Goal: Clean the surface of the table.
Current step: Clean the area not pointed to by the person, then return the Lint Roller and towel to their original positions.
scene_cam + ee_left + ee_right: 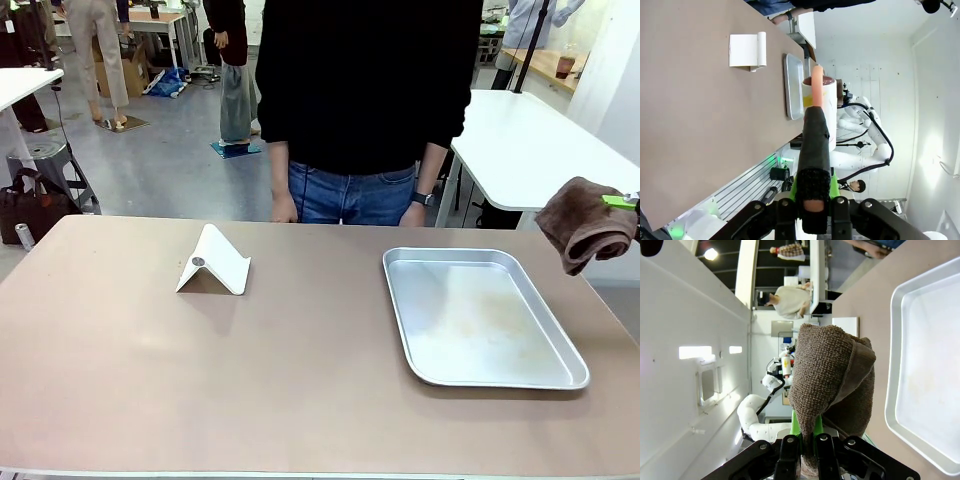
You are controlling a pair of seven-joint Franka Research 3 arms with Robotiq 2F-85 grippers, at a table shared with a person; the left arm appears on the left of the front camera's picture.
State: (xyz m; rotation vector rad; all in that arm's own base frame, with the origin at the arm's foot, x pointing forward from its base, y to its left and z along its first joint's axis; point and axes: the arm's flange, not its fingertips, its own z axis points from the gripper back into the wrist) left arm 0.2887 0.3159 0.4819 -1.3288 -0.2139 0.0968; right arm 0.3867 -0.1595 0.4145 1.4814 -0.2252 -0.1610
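From the front, the worktop (200,380) spreads wide across the lower scene, its matte beige-brown top smooth and edged in pale trim; a white folded stand (214,262) sits left of centre and a silver tray (480,317), faintly smeared, lies to the right. A person (365,100) stands at the far edge. At the right edge the right hand (622,204) is clamped on a brown cloth (585,222), held off the worktop's side. In the left wrist view, the left hand (812,192) is clamped on a black-handled tool (815,145) with a pinkish tip. In the right wrist view, the cloth hangs bunched from the pinched fingers beside the tray.
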